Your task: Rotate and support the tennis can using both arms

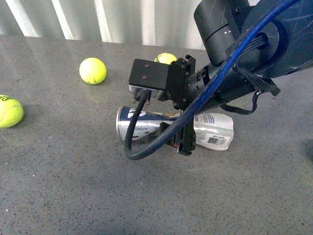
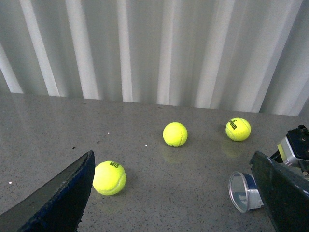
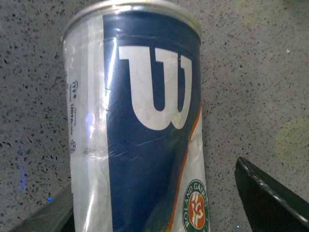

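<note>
Straddling the lying tennis can (image 3: 140, 121), right gripper (image 3: 154, 179) spread; left gripper (image 2: 171, 155), wrist view only, likewise spread.

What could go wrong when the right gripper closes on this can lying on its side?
1. The tennis can lies on its round side, with a gap to one finger of the open right gripper. Uneven contact could roll it away.
2. The cable loop hangs close by the can and might snag or push it.

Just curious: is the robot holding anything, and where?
Nothing held: right tool straddles the can mid-body, one finger clear of it; left tool open, empty.
</note>
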You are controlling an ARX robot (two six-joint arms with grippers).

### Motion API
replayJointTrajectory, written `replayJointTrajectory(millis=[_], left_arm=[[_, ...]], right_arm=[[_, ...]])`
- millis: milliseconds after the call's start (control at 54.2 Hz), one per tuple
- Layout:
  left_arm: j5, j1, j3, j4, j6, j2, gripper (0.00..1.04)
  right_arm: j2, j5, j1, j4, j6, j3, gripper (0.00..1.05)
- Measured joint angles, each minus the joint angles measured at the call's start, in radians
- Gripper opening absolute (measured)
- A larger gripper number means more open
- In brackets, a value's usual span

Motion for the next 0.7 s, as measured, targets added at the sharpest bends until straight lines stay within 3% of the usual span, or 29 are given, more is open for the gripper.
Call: replayJointTrajectory(millis=[74, 443, 701], left_arm=[[0.0, 0.0, 0.0, 0.0, 0.0, 0.0, 0.98], [0.0, 0.0, 0.0, 0.0, 0.0, 0.0, 0.98], [0.0, 0.0, 0.0, 0.0, 0.0, 0.0, 0.98]], right_arm=[[-0.023, -0.001, 0.003, 0.005, 0.011, -0.01, 1.0], [-0.093, -0.019, 0.005, 0.034, 0.05, -0.069, 0.98], [-0.214, -0.071, -0.008, 0.104, 0.169, -0.14, 0.98]])
